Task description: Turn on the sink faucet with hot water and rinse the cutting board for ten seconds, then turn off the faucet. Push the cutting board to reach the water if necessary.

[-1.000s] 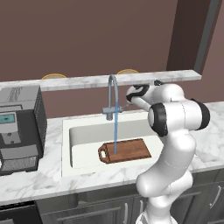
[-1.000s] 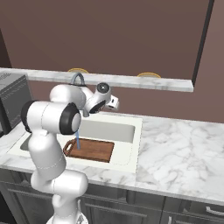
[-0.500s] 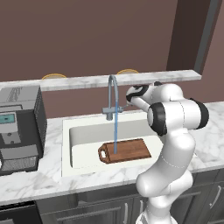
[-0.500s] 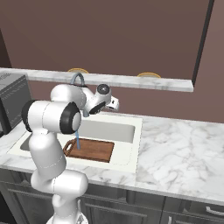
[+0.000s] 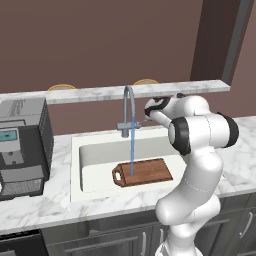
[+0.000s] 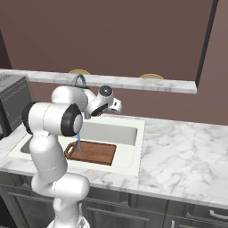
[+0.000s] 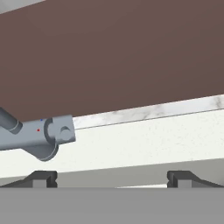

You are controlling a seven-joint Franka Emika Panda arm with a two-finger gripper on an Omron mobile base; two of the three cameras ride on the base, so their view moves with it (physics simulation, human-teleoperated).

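Observation:
The grey gooseneck sink faucet (image 5: 129,107) stands behind the off-white sink (image 5: 80,150). A thin blue stream of water (image 5: 132,155) falls from its spout onto the reddish-brown cutting board (image 5: 147,172), which lies flat in the basin with its handle to the left. My gripper (image 5: 142,119) hovers just right of the faucet's base post, level with the side lever. In the hand view the faucet base and lever (image 7: 43,136) sit at the left, outside the open fingertips (image 7: 41,177); nothing is between them. From the right, the board (image 6: 94,152), the water (image 6: 79,143) and the gripper (image 6: 117,105) show.
A dark coffee machine (image 5: 20,145) stands on the marble counter (image 5: 35,210) left of the sink. A raised marble ledge (image 5: 100,92) with two plates runs along the brown back wall. My own arm (image 5: 200,150) rises right of the basin.

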